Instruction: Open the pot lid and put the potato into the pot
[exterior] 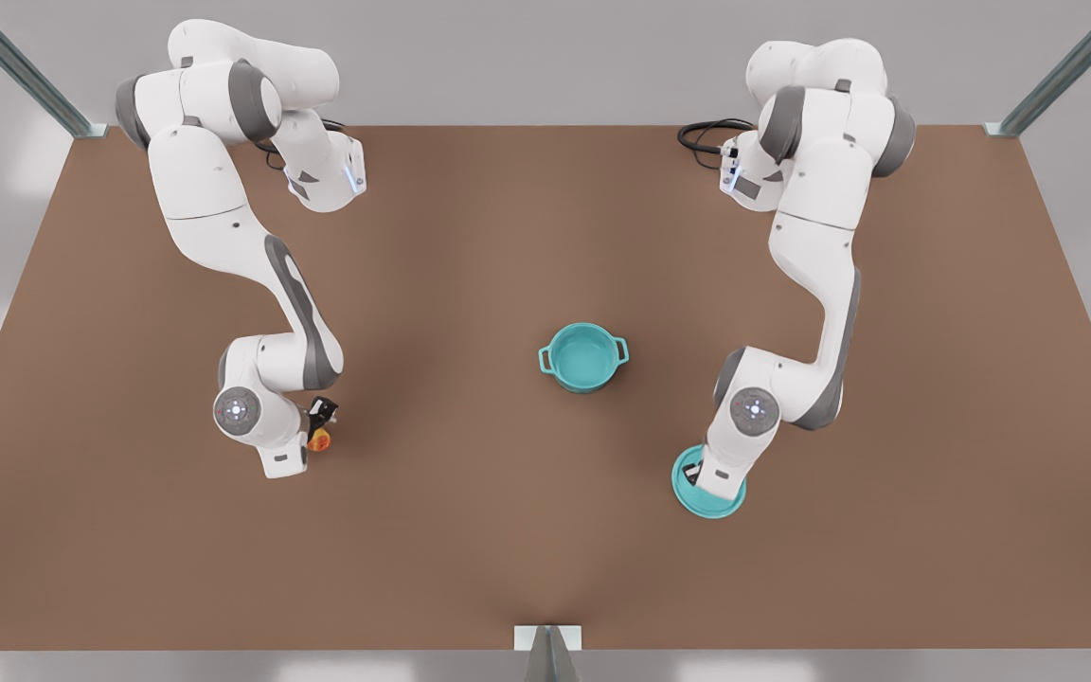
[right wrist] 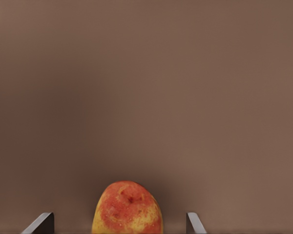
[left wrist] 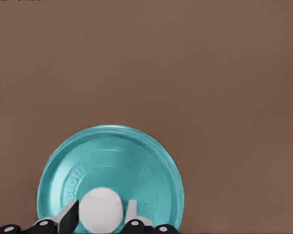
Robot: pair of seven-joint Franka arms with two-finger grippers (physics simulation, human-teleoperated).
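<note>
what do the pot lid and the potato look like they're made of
The pot lid looks like glossy enamelled or painted metal: smooth teal with raised lettering and a matte white knob, possibly plastic or ceramic. The potato looks organic: dull yellow skin mottled with orange-red and dimpled.

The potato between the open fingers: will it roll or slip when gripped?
The potato looks rounded and smooth, so it may roll if nudged and slip between the right gripper fingers. It seems small and stiff, so probably light and unlikely to deform.
</note>
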